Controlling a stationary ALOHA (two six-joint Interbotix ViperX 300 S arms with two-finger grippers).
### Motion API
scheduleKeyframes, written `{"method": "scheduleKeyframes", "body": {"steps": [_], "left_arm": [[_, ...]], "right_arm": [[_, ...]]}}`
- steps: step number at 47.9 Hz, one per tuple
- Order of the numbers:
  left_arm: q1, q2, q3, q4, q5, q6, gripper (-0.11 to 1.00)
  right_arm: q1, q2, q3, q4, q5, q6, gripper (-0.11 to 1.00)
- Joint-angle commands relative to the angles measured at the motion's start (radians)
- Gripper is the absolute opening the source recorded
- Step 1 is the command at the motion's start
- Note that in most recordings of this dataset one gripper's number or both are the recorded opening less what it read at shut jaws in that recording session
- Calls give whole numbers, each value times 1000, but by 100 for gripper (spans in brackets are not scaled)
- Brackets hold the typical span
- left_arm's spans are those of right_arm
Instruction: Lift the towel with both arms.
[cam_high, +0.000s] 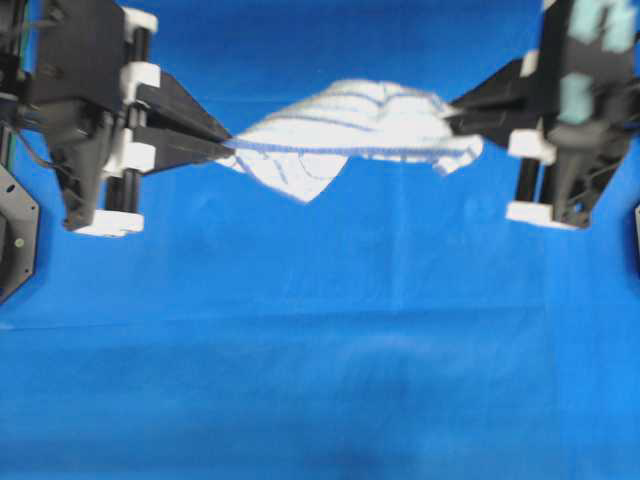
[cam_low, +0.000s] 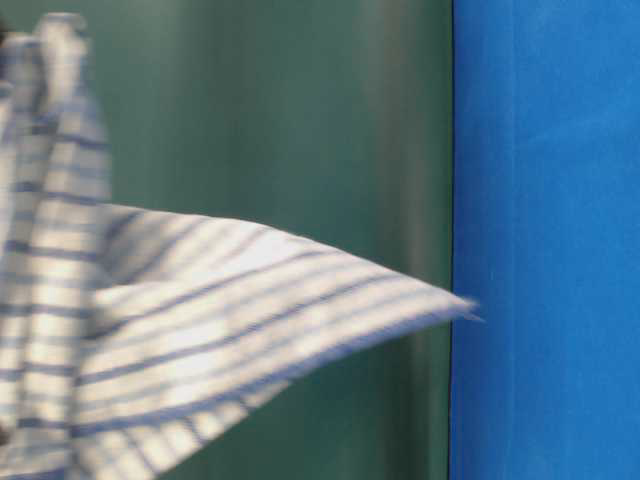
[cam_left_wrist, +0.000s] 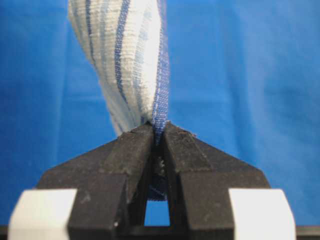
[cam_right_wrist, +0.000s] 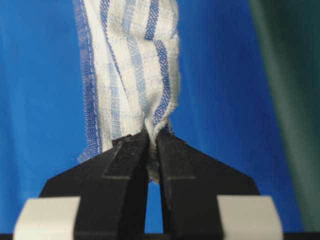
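Left claw (cam_left_wrist: 158, 131): jaws pinched tight on one end of the towel (cam_high: 355, 128), blue hem caught between the tips. Right claw (cam_right_wrist: 152, 137): jaws likewise clamped on a bunched fold at the opposite end. Towel, white with blue stripes, hangs stretched between the two claws, clear of the blue counter (cam_high: 320, 350), one loose corner drooping near the left claw. Table-level view: striped cloth in mid-air, blurred, against a green backdrop (cam_low: 340, 120).
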Motion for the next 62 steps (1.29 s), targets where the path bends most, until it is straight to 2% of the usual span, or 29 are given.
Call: {"method": "scheduleKeyframes", "body": {"steps": [1,9,21,40,42,48,52,54,57,62], "left_arm": [[2,-20,-67,0,25,0,4],[2,-12,-126,2,69,2,4],[2,-3,-130,2,66,15,4],[0,-3,-127,2,57,20,5],[2,-3,-127,2,52,17,10],[-9,-3,-126,0,31,15,45],[-11,-6,-124,0,25,14,70],[-11,-6,-123,0,25,14,80],[-11,-8,-120,0,25,14,91],[-11,-9,-120,2,25,12,90]], "right_arm": [[3,-17,-74,-2,32,-12,6],[15,-17,-135,0,80,-28,6],[29,-11,-137,32,86,-29,6],[29,-3,-133,32,66,-28,7],[29,0,-133,32,66,-28,15],[29,11,-133,29,71,-34,53],[29,14,-133,25,71,-32,68],[29,15,-133,23,71,-31,71],[29,14,-133,23,71,-29,69],[29,15,-133,23,71,-29,69]]}}
